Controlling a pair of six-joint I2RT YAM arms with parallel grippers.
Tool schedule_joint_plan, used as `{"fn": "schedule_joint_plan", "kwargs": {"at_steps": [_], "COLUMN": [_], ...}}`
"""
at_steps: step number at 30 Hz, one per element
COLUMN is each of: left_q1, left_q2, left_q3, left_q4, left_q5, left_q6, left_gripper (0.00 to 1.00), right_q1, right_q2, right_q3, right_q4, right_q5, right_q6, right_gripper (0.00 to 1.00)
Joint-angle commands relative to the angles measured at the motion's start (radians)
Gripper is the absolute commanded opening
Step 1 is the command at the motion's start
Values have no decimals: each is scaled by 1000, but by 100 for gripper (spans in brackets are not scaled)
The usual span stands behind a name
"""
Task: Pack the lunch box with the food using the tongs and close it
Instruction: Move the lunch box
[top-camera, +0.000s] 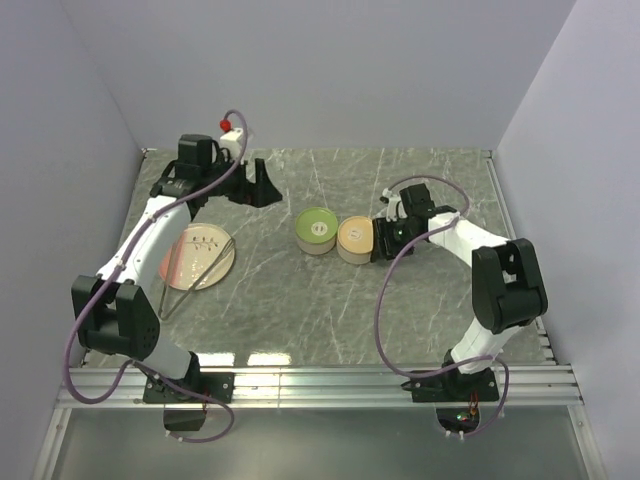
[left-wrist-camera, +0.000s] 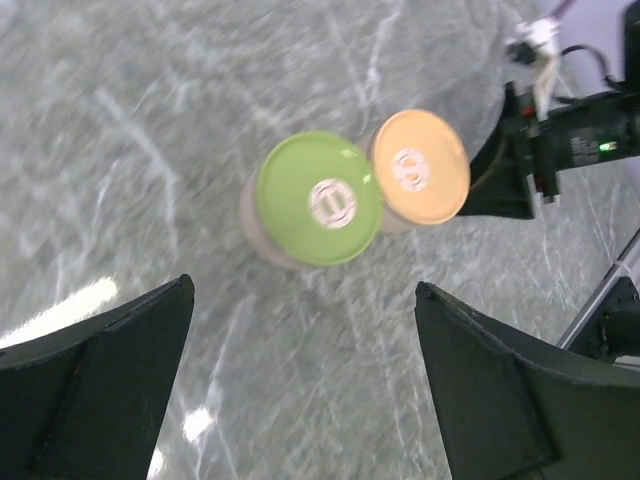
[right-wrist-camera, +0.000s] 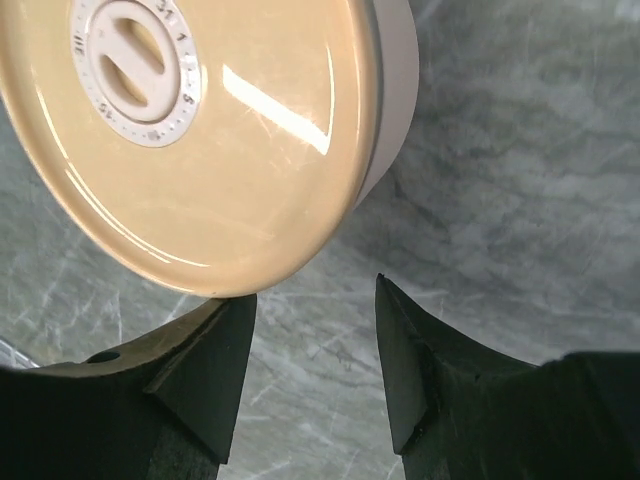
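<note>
The lunch box is two round steel tins standing side by side mid-table, both with their lids on: the green-lidded tin (top-camera: 318, 229) (left-wrist-camera: 320, 198) and the pale orange-lidded tin (top-camera: 355, 240) (left-wrist-camera: 420, 165) (right-wrist-camera: 190, 130). My left gripper (top-camera: 256, 186) (left-wrist-camera: 303, 285) hovers open and empty at the back left, looking down at both tins. Just right of the orange tin, my right gripper (top-camera: 384, 238) (right-wrist-camera: 312, 290) is open, one fingertip (right-wrist-camera: 225, 330) at the lid's rim and bare table between the fingers. The tongs (top-camera: 200, 272) lie across the pink plate. No food is in view.
The pink plate (top-camera: 185, 262) sits at the left, under my left arm. Grey walls close in the table at the back and on both sides. A metal rail (top-camera: 320, 380) runs along the near edge. Purple cables loop off both arms.
</note>
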Motion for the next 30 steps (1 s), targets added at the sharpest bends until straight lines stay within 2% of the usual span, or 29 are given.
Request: {"fn": "schedule_joint_plan", "kwargs": {"at_steps": [1,5,11,17,19,21,24,26,30], "left_q1": [50,113,159,164,164,164,164,164,162], "left_q2": [-77,-106,-103,-131,-149,-160,-158,-149,-193], "left_q3": [-46,-79,-50,-54,-51,-38,-15,-5,-83], "left_q4": [-27,-59,-156,-183,-176,-167,-170,-197,-174], "left_q5": [47,29,35,-63,-89,-133,-225,-239,-204], "left_q6": [-22,-22,13,21,57,89,113,120,119], "left_gripper": [99,100,100,99,99,99,100,99,99], "right_q1": [12,12,3,-83,-89,-92,-91,-92,-97], "right_q2": [0,5,-13,-193,-273,-344,-426,-458,-514], "right_q3": [82,111,145,148,153,153,133,120,84], "right_q4": [88,91,63,33,11,-6,-26,-38,-66], "right_q5": [-6,-8,23,-37,-46,-46,-32,-9,34], "right_q6": [16,22,16,8,-8,-18,-19,-21,-21], "right_gripper": [58,59,60,77,86,99,100,100,100]}}
